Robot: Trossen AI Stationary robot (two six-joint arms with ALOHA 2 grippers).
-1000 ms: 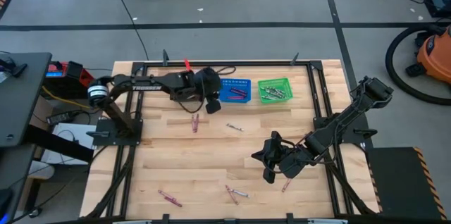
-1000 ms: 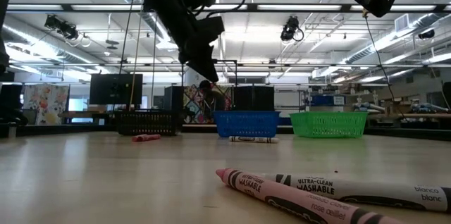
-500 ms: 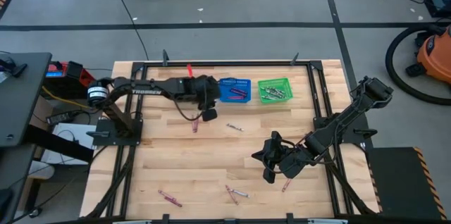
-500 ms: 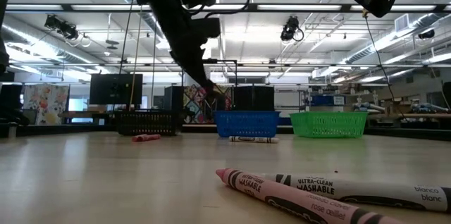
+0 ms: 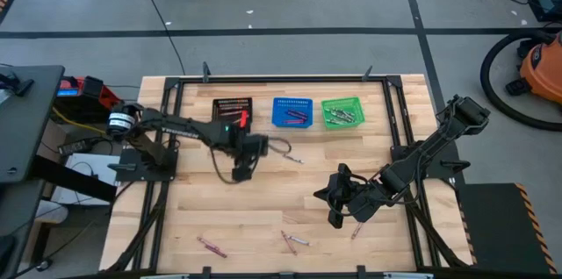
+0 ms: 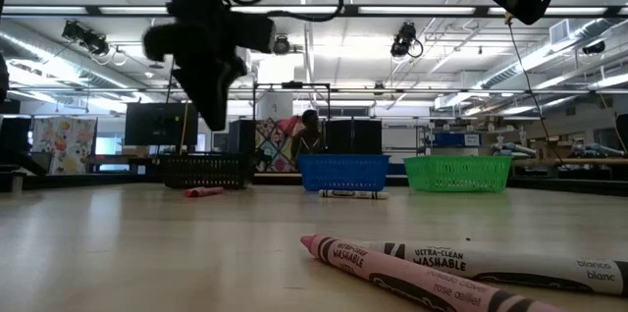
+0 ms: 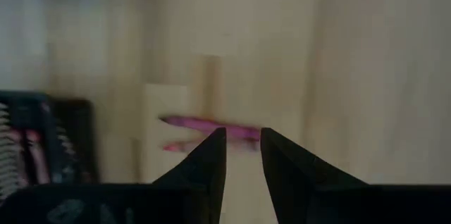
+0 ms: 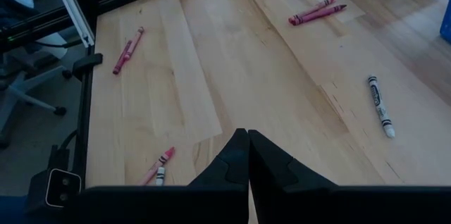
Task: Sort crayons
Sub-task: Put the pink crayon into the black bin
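Note:
Two pink crayons (image 7: 209, 125) lie side by side on the table, just past the fingertips of my left gripper (image 7: 243, 138), which hangs over them (image 5: 240, 167), open by a narrow gap and empty. A pale grey crayon (image 5: 292, 158) lies to their right. More crayons lie near the front edge: two pink (image 5: 211, 246) ones together, a pink and grey pair (image 5: 294, 241) and one (image 5: 356, 229) beside my right gripper (image 5: 330, 202), which is shut and empty (image 8: 247, 139). The black basket (image 5: 233, 108) holds several crayons.
The blue basket (image 5: 292, 112) and the green basket (image 5: 342, 110) stand in a row with the black one at the table's far edge, each with crayons inside. Bare wood lies between the two arms at mid-table. A dark frame (image 5: 392, 112) runs round the table.
My left gripper has moved from beside the blue basket toward the table's near edge and a little left, ending over the two pink crayons. The black basket, covered by the arm before, now shows.

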